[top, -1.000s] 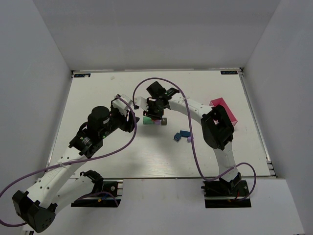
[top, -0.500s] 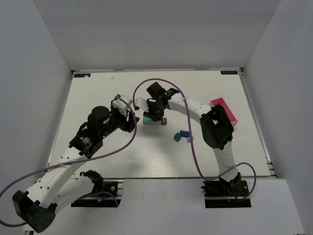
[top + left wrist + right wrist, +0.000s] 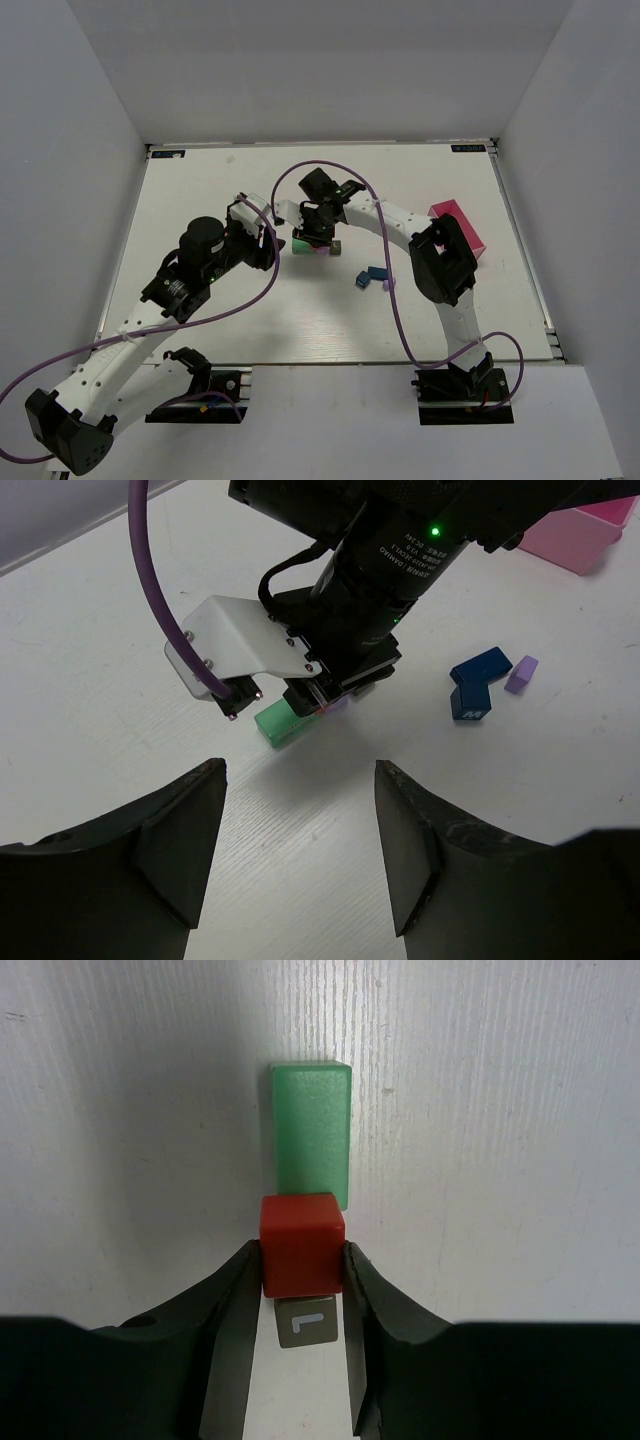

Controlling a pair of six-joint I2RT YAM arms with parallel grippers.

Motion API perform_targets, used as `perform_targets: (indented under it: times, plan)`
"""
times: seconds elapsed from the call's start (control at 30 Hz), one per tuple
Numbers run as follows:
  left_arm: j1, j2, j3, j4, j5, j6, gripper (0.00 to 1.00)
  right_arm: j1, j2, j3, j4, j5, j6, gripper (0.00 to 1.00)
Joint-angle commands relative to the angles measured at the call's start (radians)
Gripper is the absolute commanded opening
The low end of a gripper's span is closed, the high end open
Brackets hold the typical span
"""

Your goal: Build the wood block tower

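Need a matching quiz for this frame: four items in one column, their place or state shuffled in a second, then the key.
Items
1. red cube
2. green bar
3. pink tray
4. left gripper

Place or state
A. open, holding nothing
B. at the far right of the table
C. clamped by the right gripper
D. lying flat, just beyond the clamped block

Pairs: 1-C; 2-D; 3-B; 4-A
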Motion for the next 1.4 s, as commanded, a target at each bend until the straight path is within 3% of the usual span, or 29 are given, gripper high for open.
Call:
perform_targets:
  times: [0.0,0.87,1.07,1.13,1.17,1.37]
  plan:
    - [0.004,-0.015,-0.005,0.019,0.006,-0.008,0.71,0.007,0.008,0.040,-0.004,-0.004,-0.001,0.28]
    - [0.004,-0.015,-0.005,0.019,0.006,-0.008,0.71,0.006,0.018,0.033,0.010,0.012,0.003,0.55]
    - [0.004,-0.015,-0.005,0.019,0.006,-0.008,0.71,0.006,0.019,0.032,0.011,0.007,0.006,0.74]
    - [0.004,-0.015,-0.005,0.019,0.006,-0.008,0.71,0.006,0.015,0.031,0.011,0.004,0.006,0.88]
    - [0.004,-0.015,-0.005,0.019,0.006,-0.008,0.71,0.006,0.014,0.031,0.014,0.005,0.010,0.90]
    - [0.004,-0.015,-0.005,0.019,0.006,-0.008,0.71,0.003,-0.010,0.017,0.039,0.016,0.024,0.90]
